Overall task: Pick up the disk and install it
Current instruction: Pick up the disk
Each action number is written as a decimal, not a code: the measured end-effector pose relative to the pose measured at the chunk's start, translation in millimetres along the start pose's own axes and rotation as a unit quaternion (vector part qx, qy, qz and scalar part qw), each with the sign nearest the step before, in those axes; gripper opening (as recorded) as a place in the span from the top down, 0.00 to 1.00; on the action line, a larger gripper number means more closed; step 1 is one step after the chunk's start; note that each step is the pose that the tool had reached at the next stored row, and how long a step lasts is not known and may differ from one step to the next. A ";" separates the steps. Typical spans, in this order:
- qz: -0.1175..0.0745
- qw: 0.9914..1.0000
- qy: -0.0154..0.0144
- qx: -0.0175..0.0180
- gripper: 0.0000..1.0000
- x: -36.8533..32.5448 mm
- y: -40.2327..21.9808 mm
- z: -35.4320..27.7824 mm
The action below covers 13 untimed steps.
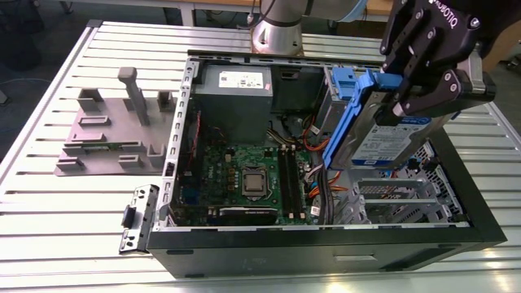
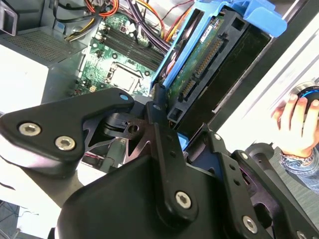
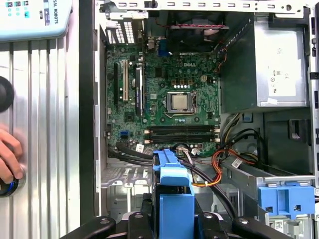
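Slatted metal worktop (image 1: 49,201) carries the open computer case (image 1: 326,244); claw (image 1: 407,101) clamps the disk (image 1: 382,137) above it, needing alignment with the bay

Even, bright overhead light. Glare whitens the slatted table (image 1: 73,201) in the exterior view. Case (image 1: 326,244) interior darker, softly shadowed. Gripper (image 2: 164,129) slightly soft up close in the second wrist view.

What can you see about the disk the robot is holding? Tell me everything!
The disk is a flat silver metal rectangle with a white-and-blue label, wrapped in a blue plastic bracket. The black gripper is shut on its upper end, holding it on edge and tilted above the open computer case, over the drive bay on the exterior view's right. In the second wrist view its green circuit board and connector show.
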<state>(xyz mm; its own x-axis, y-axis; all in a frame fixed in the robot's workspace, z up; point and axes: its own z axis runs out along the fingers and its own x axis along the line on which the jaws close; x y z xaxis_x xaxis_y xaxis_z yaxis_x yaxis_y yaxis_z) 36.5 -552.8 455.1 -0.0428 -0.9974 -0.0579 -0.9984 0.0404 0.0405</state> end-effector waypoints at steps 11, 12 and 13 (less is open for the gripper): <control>0.000 1.000 0.000 0.000 0.64 2.8 -0.1 0.5; 0.000 1.000 0.000 0.000 0.64 3.1 -0.2 0.6; 0.000 1.000 0.000 0.000 0.64 3.6 -0.2 0.6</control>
<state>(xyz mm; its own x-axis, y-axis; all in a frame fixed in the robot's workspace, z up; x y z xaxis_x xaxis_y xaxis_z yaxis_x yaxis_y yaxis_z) 36.5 -556.4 454.3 -0.0428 -0.9974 -0.0578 -0.9984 0.0405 0.0405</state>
